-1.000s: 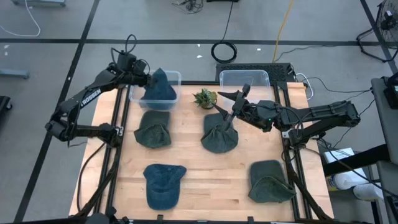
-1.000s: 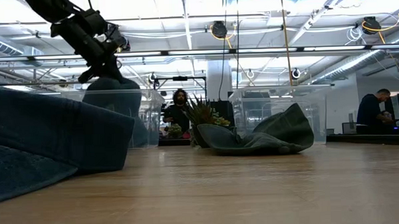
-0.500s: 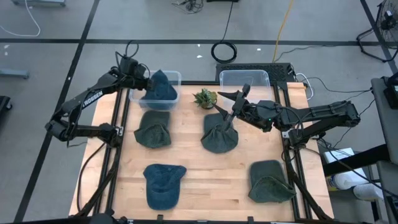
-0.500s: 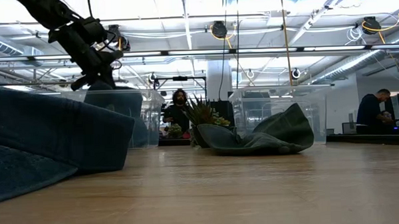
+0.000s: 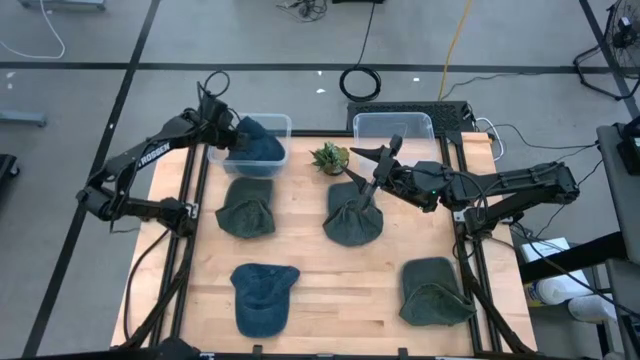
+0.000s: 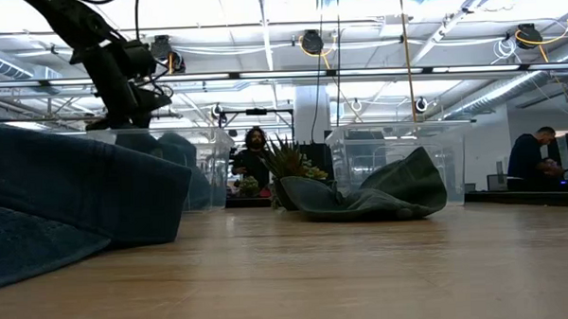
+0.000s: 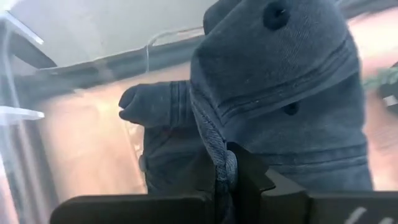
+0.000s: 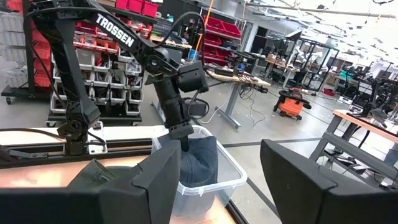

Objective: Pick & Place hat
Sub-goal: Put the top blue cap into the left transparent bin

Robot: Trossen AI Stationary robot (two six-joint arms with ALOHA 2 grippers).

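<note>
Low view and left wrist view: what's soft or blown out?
Low view: the blue hat closest to the lens is a soft, dark mass, and the ceiling lights glare white. Left wrist view: the clear bin wall is hazy and washed pale, while the blue hat pinched in the left pincer stays fairly sharp.

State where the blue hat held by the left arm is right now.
In the high view, the blue hat sits inside the left clear bin at the table's far-left edge, pinched by the left pincer, beside the small plant.
</note>
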